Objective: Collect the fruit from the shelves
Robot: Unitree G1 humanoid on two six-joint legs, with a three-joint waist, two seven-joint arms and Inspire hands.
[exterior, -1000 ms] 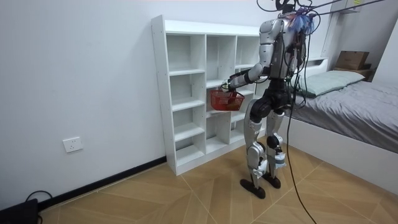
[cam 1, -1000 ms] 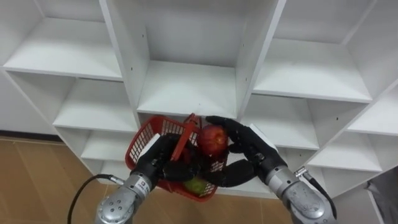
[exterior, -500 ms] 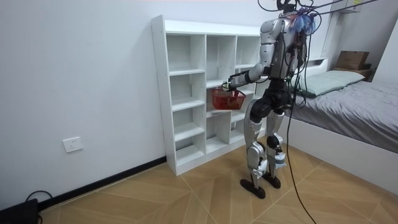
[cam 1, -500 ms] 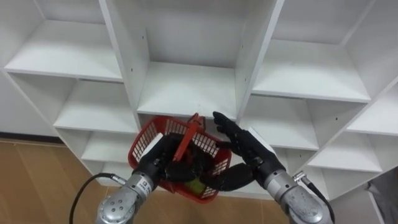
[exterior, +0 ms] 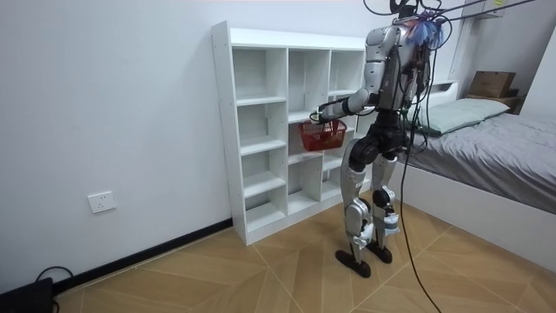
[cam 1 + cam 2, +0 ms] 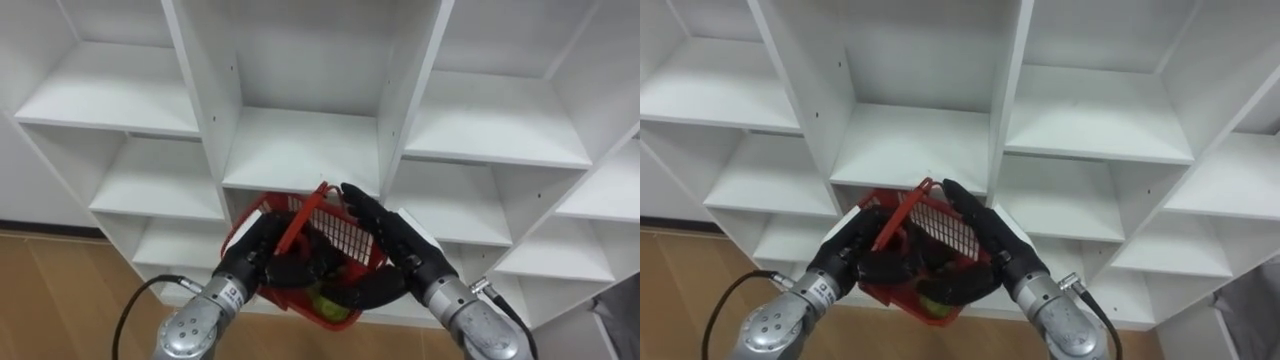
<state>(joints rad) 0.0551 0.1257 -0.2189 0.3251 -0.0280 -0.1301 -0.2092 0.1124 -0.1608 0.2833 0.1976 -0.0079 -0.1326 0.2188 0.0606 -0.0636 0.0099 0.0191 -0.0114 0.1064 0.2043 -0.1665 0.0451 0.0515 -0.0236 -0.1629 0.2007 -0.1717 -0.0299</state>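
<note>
Gripping basket [image 6: 338, 236], seemingly: left robot hand [image 6: 262, 255]

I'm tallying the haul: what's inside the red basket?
One green fruit shows low in the red basket. The left hand gripping it and the open right hand cover the rest of its inside.

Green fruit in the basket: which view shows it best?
Left eye view: the green fruit lies in plain sight, low in the basket. The right eye view shows less of it; in the room view the basket's contents are too small to tell.
</note>
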